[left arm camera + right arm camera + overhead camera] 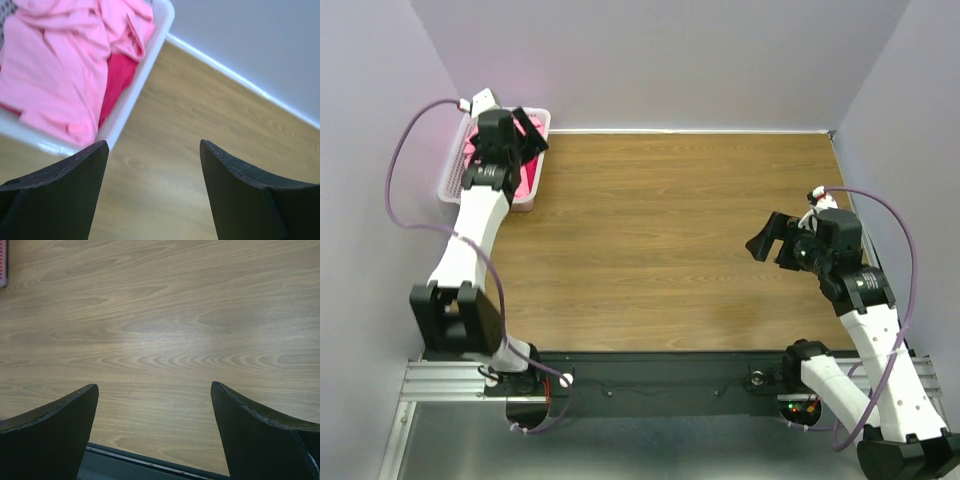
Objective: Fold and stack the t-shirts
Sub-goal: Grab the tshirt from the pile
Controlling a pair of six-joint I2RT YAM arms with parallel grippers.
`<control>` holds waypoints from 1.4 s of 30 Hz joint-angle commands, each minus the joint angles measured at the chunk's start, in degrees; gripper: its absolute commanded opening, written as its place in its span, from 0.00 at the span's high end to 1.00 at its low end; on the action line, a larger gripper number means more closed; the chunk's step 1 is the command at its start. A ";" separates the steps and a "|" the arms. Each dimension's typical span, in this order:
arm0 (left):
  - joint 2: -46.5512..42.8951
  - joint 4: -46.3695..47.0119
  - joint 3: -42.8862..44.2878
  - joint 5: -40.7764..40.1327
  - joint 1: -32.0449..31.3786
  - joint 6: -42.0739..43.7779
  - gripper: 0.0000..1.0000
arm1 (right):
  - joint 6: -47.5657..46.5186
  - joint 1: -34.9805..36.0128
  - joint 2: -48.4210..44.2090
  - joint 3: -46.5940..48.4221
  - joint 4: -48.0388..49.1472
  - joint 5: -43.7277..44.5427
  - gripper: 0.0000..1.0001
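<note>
I see a wooden surface (670,230) closed in by pale walls (670,60) on three sides. At the near edge a metal rail (440,378) carries the two arm bases.

The right arm (875,320) is bent over the right side of the surface and its head points to the left. In its wrist view the right jaws are spread wide. Between them there is only bare wood, so they hold nothing.

The left arm (475,230) reaches far forward to the back left corner. There a white basket (145,75) stands on the surface against the left wall. The head of this arm hangs over the basket. In its wrist view the left jaws are also spread apart and empty, and I see bare wood between them and the basket rim just to their left.

Both tees lie crumpled in the basket, not folded. The pink tee (60,65) is on top and covers most of the inside. The red tee (117,80) is under it, and only a strip of it shows next to the basket wall.
</note>
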 commanded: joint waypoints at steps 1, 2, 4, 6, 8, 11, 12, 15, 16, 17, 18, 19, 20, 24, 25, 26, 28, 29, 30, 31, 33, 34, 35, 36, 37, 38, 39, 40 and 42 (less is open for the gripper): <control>12.12 5.32 12.85 0.20 2.95 1.46 0.15 | 0.79 0.43 -1.74 0.43 4.08 -2.83 0.00; 16.49 5.58 16.96 0.29 3.39 1.37 0.15 | 0.35 0.52 -1.74 0.43 4.08 -3.27 0.00; 20.82 6.46 21.03 0.64 3.40 1.64 0.16 | 0.17 0.43 -1.82 0.52 3.99 -3.71 0.00; 27.15 6.46 27.62 0.99 4.79 2.08 0.18 | -0.09 0.52 -1.56 0.43 4.08 -4.50 0.00; 31.19 6.55 33.49 1.87 5.07 1.99 0.21 | -0.53 0.52 -1.30 0.17 4.08 -4.76 0.00; 38.23 6.81 38.35 1.96 5.50 1.38 0.29 | -1.14 0.52 -0.51 0.35 3.99 -5.38 0.00; 41.03 7.16 40.54 1.87 5.59 1.11 0.29 | -1.58 0.52 -0.33 0.43 3.99 -5.81 0.00; 44.99 9.00 43.36 2.05 6.12 0.06 0.29 | -1.85 0.52 0.02 0.08 3.99 -5.82 0.00; 45.80 9.71 43.63 2.13 6.30 -0.21 0.30 | -1.93 0.52 0.11 -0.18 3.99 -5.82 0.00; 46.33 10.59 43.64 2.66 6.64 -0.90 0.30 | -2.02 0.52 0.37 -0.44 3.99 -5.65 0.00; 47.46 11.99 43.64 2.84 6.82 -1.17 0.30 | -2.02 0.52 0.46 -0.79 4.08 -5.30 0.00; 48.00 12.44 43.64 2.84 7.09 -1.18 0.30 | -2.02 0.52 0.63 -0.97 3.90 -5.38 0.00; 48.52 12.70 43.81 2.84 7.09 -1.18 0.30 | -2.11 0.52 0.90 -1.15 3.90 -5.29 0.00; 51.42 13.50 44.60 2.84 7.96 -1.18 0.30 | -2.20 0.52 1.86 -1.67 3.90 -5.03 0.00; 51.86 13.50 44.78 2.84 8.14 -1.18 0.30 | -2.11 0.43 2.04 -1.94 3.90 -5.03 0.00; 52.39 14.02 45.04 2.84 8.14 -1.18 0.30 | -1.94 0.43 2.13 -2.03 3.90 -4.77 0.00; 53.71 14.99 45.57 2.84 8.32 -1.18 0.30 | -1.76 0.43 2.39 -2.46 3.81 -4.50 0.00; 54.15 15.08 45.83 2.84 8.32 -1.18 0.30 | -1.59 0.43 2.48 -2.55 3.81 -4.41 0.00; 55.02 15.16 46.18 2.84 8.41 -1.18 0.30 | -1.41 0.52 2.39 -2.64 3.81 -4.41 0.00; 55.38 15.60 46.36 2.84 8.41 -1.18 0.30 | -1.32 0.52 2.31 -2.64 3.73 -4.59 0.00; 56.43 16.30 46.71 2.84 8.49 -1.18 0.30 | -1.06 0.43 2.22 -2.91 3.73 -4.50 0.00; 56.79 16.48 46.89 2.84 8.49 -1.18 0.30 | -0.97 0.52 2.30 -2.99 3.73 -4.50 0.00; 57.05 16.57 47.06 2.84 8.58 -1.18 0.30 | -0.88 0.52 2.04 -3.08 3.73 -4.41 0.00; 57.66 16.75 47.41 2.84 8.67 -1.18 0.30 | -0.79 0.52 2.04 -3.17 3.64 -4.41 0.00; 57.93 17.10 47.33 2.84 8.76 -1.18 0.30 | -0.62 0.43 1.87 -3.26 3.64 -4.50 0.00; 58.02 17.45 47.24 2.84 8.67 -1.18 0.30 | -0.44 0.52 1.78 -3.34 3.64 -4.59 0.00; 58.19 18.32 47.07 2.84 8.76 -1.18 0.30 | -0.35 0.52 1.78 -3.52 3.64 -4.76 0.00; 58.37 18.85 46.80 2.84 8.76 -1.18 0.30 | -0.27 0.52 1.60 -3.61 3.64 -4.76 0.00; 58.63 20.17 46.54 8.02 8.76 -2.14 0.56 | -0.09 0.43 1.69 -4.04 3.55 -5.11 0.00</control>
